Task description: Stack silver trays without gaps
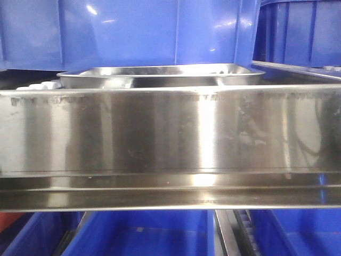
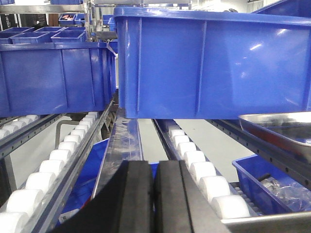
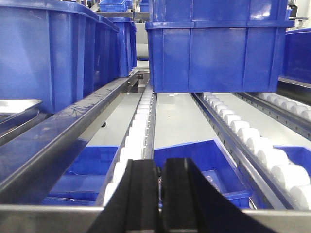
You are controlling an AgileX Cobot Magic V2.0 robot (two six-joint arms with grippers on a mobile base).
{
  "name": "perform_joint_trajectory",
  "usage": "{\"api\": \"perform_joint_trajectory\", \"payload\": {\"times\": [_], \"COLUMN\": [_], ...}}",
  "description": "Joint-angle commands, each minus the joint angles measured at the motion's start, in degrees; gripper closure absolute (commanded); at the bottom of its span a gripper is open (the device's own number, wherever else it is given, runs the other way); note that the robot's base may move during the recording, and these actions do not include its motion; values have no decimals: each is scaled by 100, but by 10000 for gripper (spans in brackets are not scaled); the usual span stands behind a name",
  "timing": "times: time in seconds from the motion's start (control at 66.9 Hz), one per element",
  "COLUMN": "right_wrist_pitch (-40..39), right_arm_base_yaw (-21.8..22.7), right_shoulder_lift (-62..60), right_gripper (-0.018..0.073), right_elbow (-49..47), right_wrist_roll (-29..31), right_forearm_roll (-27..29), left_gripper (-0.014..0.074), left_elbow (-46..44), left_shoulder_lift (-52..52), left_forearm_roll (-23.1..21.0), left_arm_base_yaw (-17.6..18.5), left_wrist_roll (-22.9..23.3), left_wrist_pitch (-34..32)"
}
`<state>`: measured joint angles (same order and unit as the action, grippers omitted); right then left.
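Observation:
One silver tray (image 1: 160,77) lies on the rack behind the steel rail, in front of a blue bin. No gripper shows in the front view. From the left wrist, a silver tray (image 2: 282,130) pokes in at the right edge, ahead and to the right of my left gripper (image 2: 154,166), which is shut with nothing between its black fingers. From the right wrist, a silver tray (image 3: 14,110) sits at the left edge, left of my right gripper (image 3: 160,164), which is also shut and empty.
A wide brushed-steel rail (image 1: 170,138) fills the front view. Deep blue bins (image 2: 209,63) (image 3: 214,48) stand on roller tracks (image 2: 199,165) (image 3: 252,141) ahead of both wrists. Smaller blue bins (image 3: 194,165) sit on the level below.

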<state>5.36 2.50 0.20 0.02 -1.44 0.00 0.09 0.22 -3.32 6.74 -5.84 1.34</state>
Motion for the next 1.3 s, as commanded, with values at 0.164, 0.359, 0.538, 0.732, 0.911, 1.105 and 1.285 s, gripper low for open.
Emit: {"api": "perform_joint_trajectory", "payload": {"times": [0.164, 0.359, 0.538, 0.732, 0.911, 1.105, 1.285], "right_wrist_pitch": [-64, -64, -64, -240, -880, -1322, 5], "right_arm_base_yaw": [12, 12, 12, 12, 12, 12, 12], "right_shoulder_lift": [-20, -20, -20, -20, -20, -20, 30], "right_gripper": [577, 577, 577, 577, 577, 577, 577], "right_elbow": [-2, -2, -2, -2, -2, -296, -1338], "right_wrist_roll": [45, 45, 45, 45, 45, -214, -484], "right_forearm_roll": [0, 0, 0, 0, 0, 0, 0], "left_gripper": [606, 606, 606, 606, 606, 606, 606], "left_elbow": [-9, -9, -9, -9, -9, -219, -1068], "left_shoulder_lift": [-22, -22, -22, -22, -22, -22, 91], "left_forearm_roll": [-34, -34, -34, -32, -22, -37, -37], "left_arm_base_yaw": [-16, -16, -16, -16, -16, -16, -16], "left_wrist_roll": [0, 0, 0, 0, 0, 0, 0], "left_wrist_pitch": [-67, -67, -67, -93, -792, -805, 430]}}
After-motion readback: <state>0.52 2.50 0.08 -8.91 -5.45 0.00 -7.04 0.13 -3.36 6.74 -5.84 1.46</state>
